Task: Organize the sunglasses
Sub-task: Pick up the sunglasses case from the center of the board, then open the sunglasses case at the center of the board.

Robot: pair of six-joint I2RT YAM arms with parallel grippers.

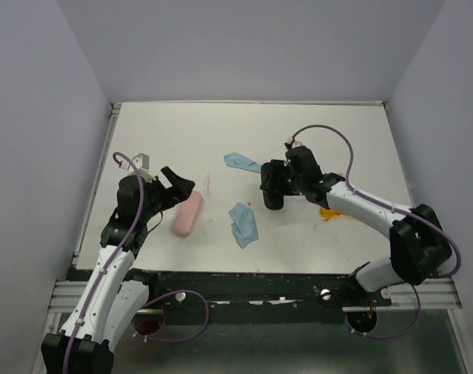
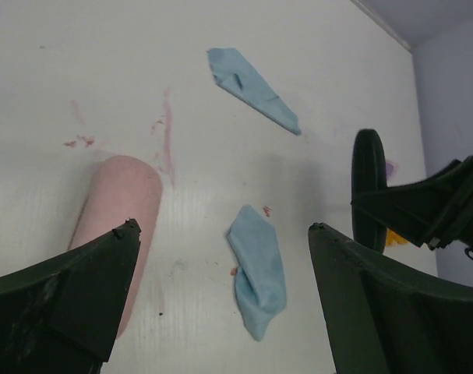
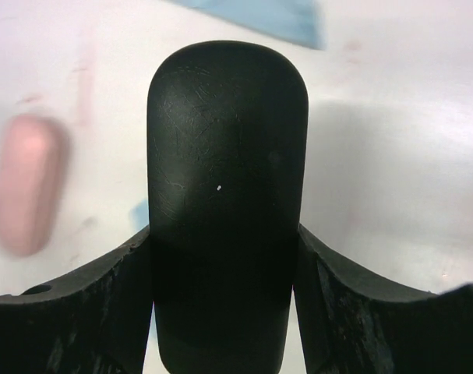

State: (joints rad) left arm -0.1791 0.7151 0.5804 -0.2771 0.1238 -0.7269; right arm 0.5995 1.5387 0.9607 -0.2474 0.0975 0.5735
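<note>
An orange pair of sunglasses lies on the white table, partly hidden under my right arm; a sliver of it shows in the left wrist view. The pale pair is out of view. My right gripper has both fingers pressed against the sides of a black oblong case that it holds above the table. My left gripper hangs open and holds nothing, its left finger over the end of a pink case.
Two light blue cloths lie mid-table: one behind the black case, one nearer the front between the arms. The pink case also shows blurred in the right wrist view. Walls enclose the table on three sides.
</note>
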